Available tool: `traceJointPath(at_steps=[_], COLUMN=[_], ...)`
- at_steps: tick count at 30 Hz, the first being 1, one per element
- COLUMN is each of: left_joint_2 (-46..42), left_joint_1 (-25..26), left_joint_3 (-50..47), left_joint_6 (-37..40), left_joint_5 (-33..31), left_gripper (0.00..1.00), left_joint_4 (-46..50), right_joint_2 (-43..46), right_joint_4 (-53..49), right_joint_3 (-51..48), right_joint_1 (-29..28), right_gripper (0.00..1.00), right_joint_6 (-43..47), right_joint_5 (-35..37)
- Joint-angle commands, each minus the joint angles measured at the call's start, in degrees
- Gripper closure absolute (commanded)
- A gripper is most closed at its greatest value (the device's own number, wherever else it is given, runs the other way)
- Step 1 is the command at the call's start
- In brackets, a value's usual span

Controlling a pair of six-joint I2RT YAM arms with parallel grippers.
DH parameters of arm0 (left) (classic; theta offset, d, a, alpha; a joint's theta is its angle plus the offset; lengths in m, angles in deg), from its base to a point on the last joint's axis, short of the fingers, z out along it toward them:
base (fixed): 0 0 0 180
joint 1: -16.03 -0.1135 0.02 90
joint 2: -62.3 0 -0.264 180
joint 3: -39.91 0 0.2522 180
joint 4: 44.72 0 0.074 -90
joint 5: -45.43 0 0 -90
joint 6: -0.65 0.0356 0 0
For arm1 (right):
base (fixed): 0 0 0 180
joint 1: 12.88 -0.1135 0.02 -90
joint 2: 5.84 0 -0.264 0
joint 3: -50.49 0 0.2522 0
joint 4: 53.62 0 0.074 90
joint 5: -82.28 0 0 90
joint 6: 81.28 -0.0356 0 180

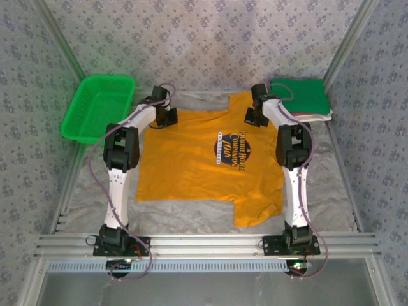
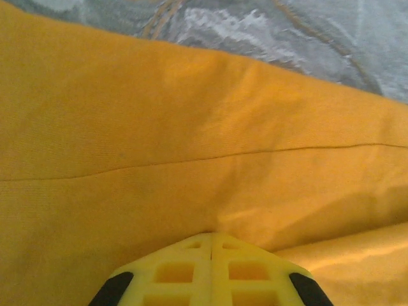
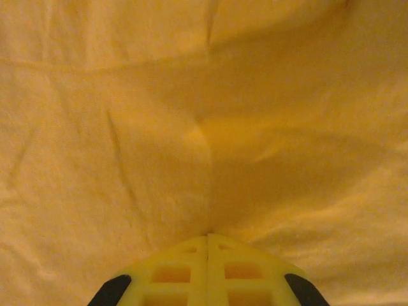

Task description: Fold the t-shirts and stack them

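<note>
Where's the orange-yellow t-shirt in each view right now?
Top external: orange-yellow t-shirt spread flat at picture centre.
Left wrist: lower frame, grey table cover beyond it.
Right wrist: all around the right hand, puckered at its tip.
Shared landmark: left hand and right hand, each pinching the shirt near its far edge.

Top view: bright, even, diffuse light from above; colours slightly washed, fine detail soft. Short soft shadows on orange-yellow cloth t-shirt. Bright green plastic mesh basket oversaturated (mesh barely resolved). Left wrist view: well lit, pale glare on crinkled grey plastic table cover, slightly blurred there. Right wrist view: dimmer, warm cast, brownish fold shadows, weave soft.
</note>
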Motion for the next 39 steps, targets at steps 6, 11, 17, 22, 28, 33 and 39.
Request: traceJointPath(at_steps=[6,11,17,22,28,33,39], left_joint_2=[4.5,8.5,20.2,14.8,-11.0,-29.3,-38.0], left_joint_1=[-4.0,-6.0,-7.5,-6.9,-5.4,-2.6,2.5], left_joint_3=[0.8,7.5,34.4,37.1,5.1,-21.6,-38.1], left_joint_6=[-5.2,-5.8,-4.7,-2.8,-2.2,-4.1,-2.7], left_joint_5=[1.0,0.1,0.9,1.0,1.2,1.0,1.9], left_gripper=[1.00,1.00,1.00,0.82,0.70,0.68,0.67], left_joint_4=[-1.0,-0.2,12.2,16.0,1.2,-8.8,-12.2], right_joint_2=[-13.8,-20.6,-21.8,-13.0,9.9,29.5,30.2], right_joint_4=[-9.7,-7.0,-4.7,-6.3,-2.7,9.8,8.4], right_joint_3=[17.4,28.8,36.9,36.6,15.2,-18.1,-28.3], right_joint_1=[-0.9,-0.2,1.3,2.0,0.8,-0.5,-1.0], right_gripper=[0.99,1.00,1.00,0.92,0.80,0.79,0.85], right_joint_6=[-1.6,-3.3,-5.7,-4.5,-1.4,-4.1,-1.5], right_joint_5=[-1.8,-7.1,-11.7,-14.3,-10.6,-7.4,1.1])
